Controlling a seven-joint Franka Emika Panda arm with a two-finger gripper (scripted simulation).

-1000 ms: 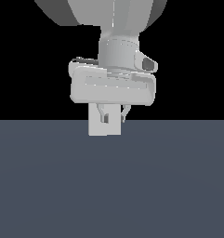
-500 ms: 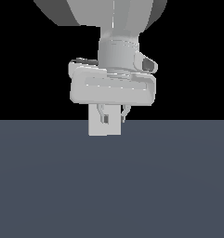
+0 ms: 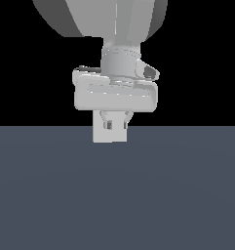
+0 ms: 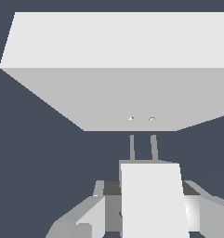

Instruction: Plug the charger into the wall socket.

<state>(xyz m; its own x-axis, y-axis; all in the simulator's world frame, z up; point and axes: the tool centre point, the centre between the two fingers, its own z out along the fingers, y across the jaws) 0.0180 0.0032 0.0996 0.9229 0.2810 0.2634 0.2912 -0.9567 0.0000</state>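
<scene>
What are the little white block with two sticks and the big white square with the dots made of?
It's a simulator render, so only guesses. The charger looks like plain matte white plastic: flat, no shine. Its two prongs are dull grey, perhaps metal. The wall socket looks like the same matte white plastic, with two tiny yellowish dots, maybe brass contacts.

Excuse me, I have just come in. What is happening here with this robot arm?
A simulated robot arm is trying to plug a charger into a wall socket. The gripper holds the small white charger between its fingers. In the wrist view, the charger's two thin prongs point at the two small yellowish holes in the socket plate. The prong tips are close to the plate, just short of the holes, so the charger is not yet plugged in.
</scene>
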